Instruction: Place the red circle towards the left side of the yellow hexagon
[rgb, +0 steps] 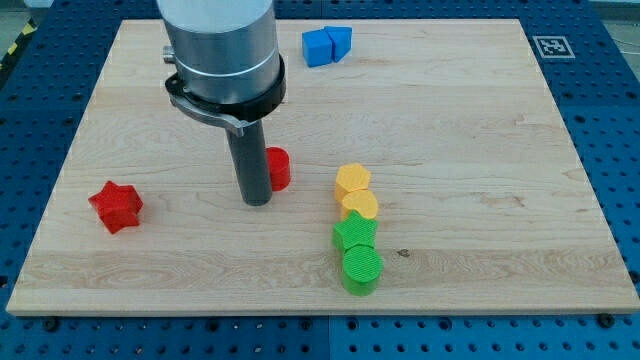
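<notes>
- The red circle (278, 168) lies near the middle of the wooden board (470, 130), to the view's left of the yellow hexagon (352, 181) and apart from it, with bare wood between the two.
- My tip (257, 201) rests on the board just beside the red circle, on its left and a little toward the view's bottom; the dark rod covers the circle's left edge, so I cannot tell for sure whether tip and circle touch.
- There are no fingers on this arm to spread or press together: it ends in the plain rod, and nothing is pinched or held.
- Nothing stands in the strip of board between the red circle and the yellow hexagon.
- The yellow hexagon heads a close column running toward the view's bottom: a yellow block (359, 206) with a rounded outline, possibly a heart, touches it from below, then a green star (355, 233), then a green circle (362, 269), each against its neighbour.
- A red star (116, 206) sits alone well off to the view's left, near the board's left edge.
- Two blue blocks lie side by side at the view's top: a blue cube (318, 46) and a smaller blue block (340, 41), wedge-like, touching it on the right.
- No tray, bowl or other container is on the board; the blocks lie directly on the wood.
- The board rests on a blue perforated table (610, 150).
</notes>
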